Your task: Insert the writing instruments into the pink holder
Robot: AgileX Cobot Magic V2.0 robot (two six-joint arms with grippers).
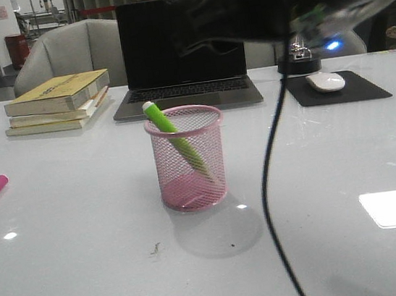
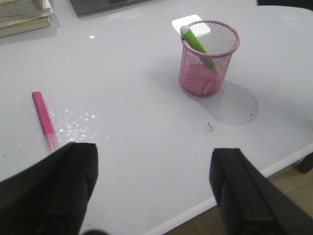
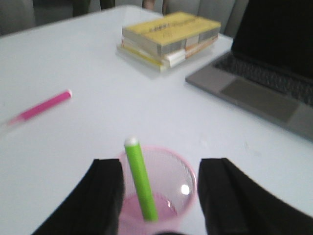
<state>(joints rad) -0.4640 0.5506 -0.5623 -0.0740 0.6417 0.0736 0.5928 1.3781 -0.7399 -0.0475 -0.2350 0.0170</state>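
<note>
I am seeing the green marker point(image 1: 176, 140) leaning inside the pink cup point(image 1: 189, 160) at the middle of the table point(image 1: 68, 267); the pink marker point(image 2: 44, 119) is lying flat well to the cup's left; my right fingers point(image 3: 161, 196) are hanging spread and empty over the cup; my left fingers point(image 2: 156, 191) are spread too, holding nothing.

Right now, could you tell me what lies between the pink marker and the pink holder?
Only bare table; the left wrist view shows nothing between pink marker and holder.
</note>
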